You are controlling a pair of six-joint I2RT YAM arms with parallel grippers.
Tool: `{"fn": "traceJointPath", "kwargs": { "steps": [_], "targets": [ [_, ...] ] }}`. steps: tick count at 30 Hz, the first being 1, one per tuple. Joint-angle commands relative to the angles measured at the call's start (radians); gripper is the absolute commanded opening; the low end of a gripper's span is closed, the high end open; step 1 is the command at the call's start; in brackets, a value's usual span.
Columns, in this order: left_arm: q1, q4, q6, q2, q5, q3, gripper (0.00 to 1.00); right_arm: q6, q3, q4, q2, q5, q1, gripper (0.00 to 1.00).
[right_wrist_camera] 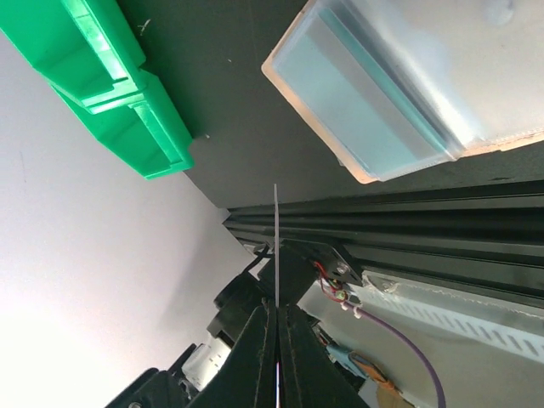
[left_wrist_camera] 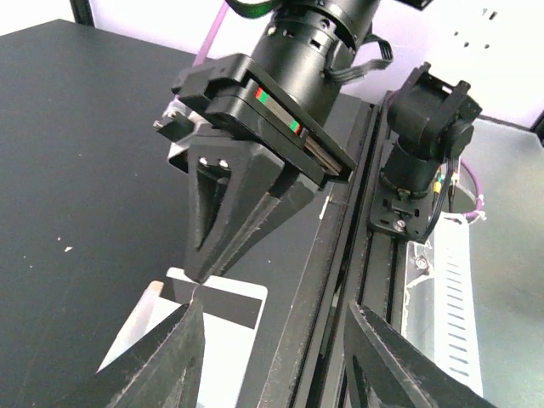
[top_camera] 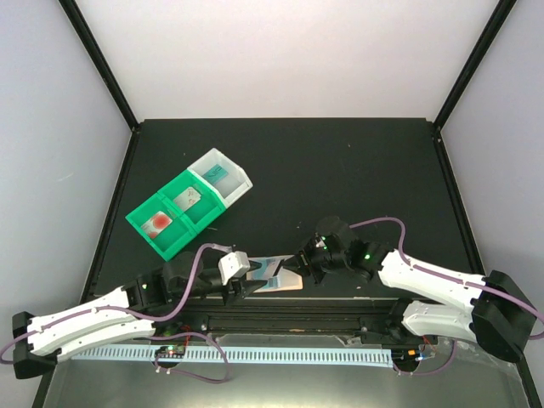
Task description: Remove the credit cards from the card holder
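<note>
My right claw (right_wrist_camera: 277, 313) clamps one thin card (right_wrist_camera: 276, 246) beside the card holder (right_wrist_camera: 374, 110); next, I reckon, pass it to my left claw.

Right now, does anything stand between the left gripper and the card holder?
Partly. The right gripper, shut on a thin card, hangs just ahead of the left gripper's open fingers, above the card holder. The holder's near end, by the left fingers, looks free.
</note>
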Motion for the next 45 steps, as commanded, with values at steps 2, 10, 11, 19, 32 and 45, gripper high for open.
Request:
{"fn": "traceJointPath", "kwargs": {
  "steps": [2,10,11,19,32,45],
  "targets": [
    [-0.052,-0.055,0.030,0.080,-0.102,0.050,0.46,0.034,0.000,0.047,0.015,-0.034,-0.024,0.01],
    [-0.116,-0.088,0.051,0.159,-0.257,0.085,0.41,0.030,0.020,0.035,0.004,-0.045,-0.031,0.01],
    [-0.119,-0.091,0.053,0.159,-0.270,0.085,0.40,0.029,0.021,0.033,0.003,-0.044,-0.031,0.01],
    [-0.129,-0.095,0.058,0.139,-0.319,0.075,0.31,0.048,-0.002,0.069,-0.003,-0.051,-0.032,0.01],
    [-0.135,-0.084,0.090,0.206,-0.354,0.095,0.19,0.056,0.009,0.097,0.018,-0.074,-0.032,0.01],
    [-0.137,-0.086,-0.015,0.136,-0.413,0.077,0.02,-0.002,-0.083,0.184,-0.024,-0.060,-0.031,0.18]
  ]
}}
